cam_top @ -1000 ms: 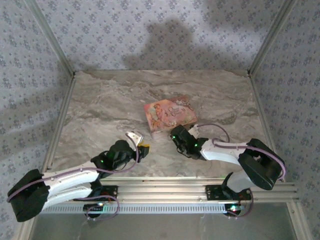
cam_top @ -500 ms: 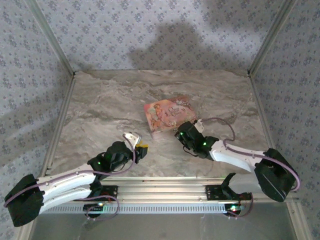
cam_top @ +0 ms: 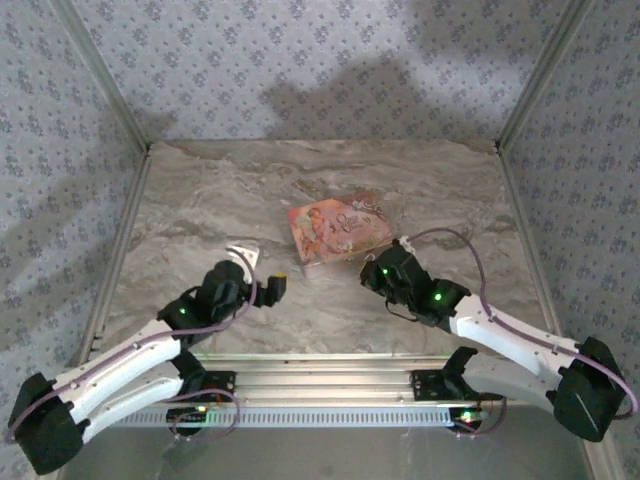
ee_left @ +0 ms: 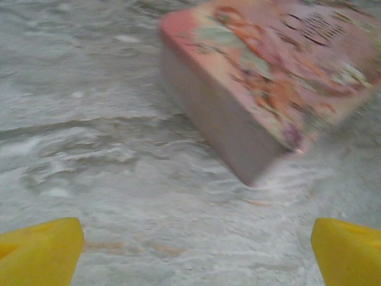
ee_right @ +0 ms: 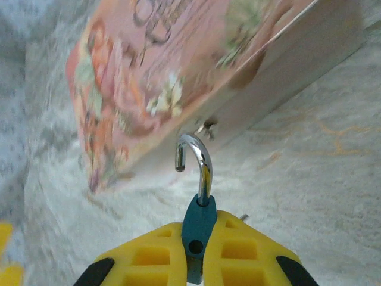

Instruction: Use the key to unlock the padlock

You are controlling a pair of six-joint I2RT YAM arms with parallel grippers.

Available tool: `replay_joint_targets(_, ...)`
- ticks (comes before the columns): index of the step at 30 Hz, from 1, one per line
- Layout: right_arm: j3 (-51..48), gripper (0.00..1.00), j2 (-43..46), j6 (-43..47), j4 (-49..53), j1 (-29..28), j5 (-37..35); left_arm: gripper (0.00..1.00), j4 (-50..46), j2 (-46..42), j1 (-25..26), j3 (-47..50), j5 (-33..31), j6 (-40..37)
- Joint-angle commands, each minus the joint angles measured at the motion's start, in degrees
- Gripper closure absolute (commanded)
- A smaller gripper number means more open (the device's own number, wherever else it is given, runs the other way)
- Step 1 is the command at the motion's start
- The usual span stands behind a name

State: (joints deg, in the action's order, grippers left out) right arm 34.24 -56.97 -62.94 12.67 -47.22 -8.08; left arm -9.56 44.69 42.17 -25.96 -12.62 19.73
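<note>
1. Top view: the left fingers (cam_top: 280, 289) are spread wide, low and left of centre, over the grey marbled surface (cam_top: 200, 210). The pink floral box (cam_top: 338, 228) lies flat at the middle of the frame. The right fingers (cam_top: 371, 272) sit just below the box's lower right edge. What they hold is too small to make out here.
2. Left wrist view: the two yellow left fingers (ee_left: 38, 253) sit in the bottom corners, far apart, with nothing between them. The pink floral box (ee_left: 268, 77) fills the upper right, one corner pointing down toward the centre of the frame.
3. Right wrist view: the yellow right fingers (ee_right: 149, 257) are closed on the padlock (ee_right: 198, 229) at bottom centre, pinching its blue-grey body upright. Its silver shackle (ee_right: 202, 158) curves up and left with the free end out of the body, close to the side wall of the pink floral box (ee_right: 166, 77) in the upper half
</note>
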Motion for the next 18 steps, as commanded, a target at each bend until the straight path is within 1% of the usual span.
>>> replay_joint_targets(1,0.2,1.0,-1.5,7.4,1.4,-3.0,7.4,0.02,-11.4,0.5,-4.5,-4.3,1.8,3.9)
replay_joint_targets(5,4.9,1.0,-9.4,10.0,0.6,-7.9,7.5,0.02,-17.5,-0.5,-9.5,-7.7,3.0,5.9)
replay_joint_targets(8,11.1,1.0,-18.4,12.1,-1.2,-10.5,8.4,0.02,-22.6,-1.0,-13.6,-11.2,3.9,5.9)
replay_joint_targets(11,19.9,1.0,-29.1,14.6,-2.5,-12.2,10.8,0.02,-28.1,-1.5,-17.8,-14.7,4.1,5.2)
replay_joint_targets(14,31.1,1.0,-41.1,17.9,-1.8,-12.6,15.7,0.02,-32.4,-3.2,-21.6,-16.9,3.8,4.7)
replay_joint_targets(18,47.1,1.0,-55.9,18.6,-1.1,-11.8,24.5,0.02,-35.1,-6.0,-25.0,-18.0,3.0,4.1)
